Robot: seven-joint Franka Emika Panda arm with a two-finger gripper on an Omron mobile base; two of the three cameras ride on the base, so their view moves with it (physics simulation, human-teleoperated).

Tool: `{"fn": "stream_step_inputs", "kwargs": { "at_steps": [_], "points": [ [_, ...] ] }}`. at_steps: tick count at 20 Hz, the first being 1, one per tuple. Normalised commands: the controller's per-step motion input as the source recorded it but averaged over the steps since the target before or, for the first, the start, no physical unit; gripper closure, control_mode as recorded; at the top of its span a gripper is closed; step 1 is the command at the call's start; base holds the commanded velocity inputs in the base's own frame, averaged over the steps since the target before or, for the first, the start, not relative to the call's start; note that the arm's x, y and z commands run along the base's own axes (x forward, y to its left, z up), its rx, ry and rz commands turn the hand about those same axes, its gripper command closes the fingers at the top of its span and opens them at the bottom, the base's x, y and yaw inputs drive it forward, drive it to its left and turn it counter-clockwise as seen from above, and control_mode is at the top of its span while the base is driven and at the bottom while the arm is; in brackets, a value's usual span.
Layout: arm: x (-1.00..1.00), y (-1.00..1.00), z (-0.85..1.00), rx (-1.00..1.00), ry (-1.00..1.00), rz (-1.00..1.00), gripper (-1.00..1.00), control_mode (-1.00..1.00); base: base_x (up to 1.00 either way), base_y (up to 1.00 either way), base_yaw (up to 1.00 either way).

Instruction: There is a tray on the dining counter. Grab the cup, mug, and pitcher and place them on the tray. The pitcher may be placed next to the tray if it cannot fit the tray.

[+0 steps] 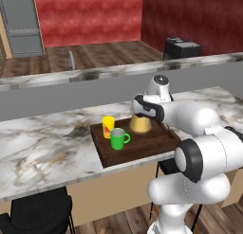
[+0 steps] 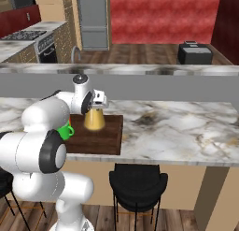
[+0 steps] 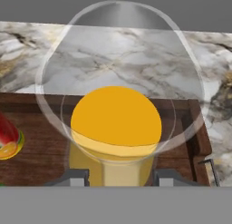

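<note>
The dining counter runs wide across both base views, a marble top with brown veining and a raised grey ledge behind it. Dark stools stand under its near edge.

The white arm rises from below and bends forward over the counter, its hand reaching to the tray.

The tray, dark brown wood with low sides, lies flat on the counter near the front edge. All three vessels stand upright on it.

The pitcher stands on the tray's rear right part as the left base view has it, its amber cone resting on the wood. Its clear neck goes up into the hand. In the hand view the pitcher is seen from above, its wide glass rim spreading across the picture and the amber body centred low, directly between the two fingertips. The gripper has one tip on each side of the glass, close against it, wide open around the handle; whether the pads actually press the glass cannot be told.

The mug, bright green with its handle turned to the right, stands toward the tray's front left, apart from the pitcher.

The cup, yellow with a red-orange mark, stands just behind the mug, near the tray's left rim.
</note>
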Motion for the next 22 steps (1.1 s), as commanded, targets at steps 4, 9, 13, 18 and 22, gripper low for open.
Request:
{"fn": "stream_step_inputs", "kwargs": {
  "at_steps": [4,9,13,18,22],
  "points": [
    [0.0,0.0,-0.11,0.0,0.0,0.0,1.0,-1.0,0.0,0.0,0.0],
    [0.0,0.0,-0.16,0.0,0.0,0.0,1.0,-1.0,0.0,0.0,0.0],
    [0.0,0.0,-0.23,0.0,0.0,0.0,1.0,-1.0,0.0,0.0,0.0],
    [0.0,0.02,-0.07,0.0,0.0,0.0,1.0,-1.0,0.0,0.0,0.0],
    [0.0,0.0,0.0,0.0,0.0,0.0,1.0,-1.0,0.0,0.0,0.0]
  ]
}}
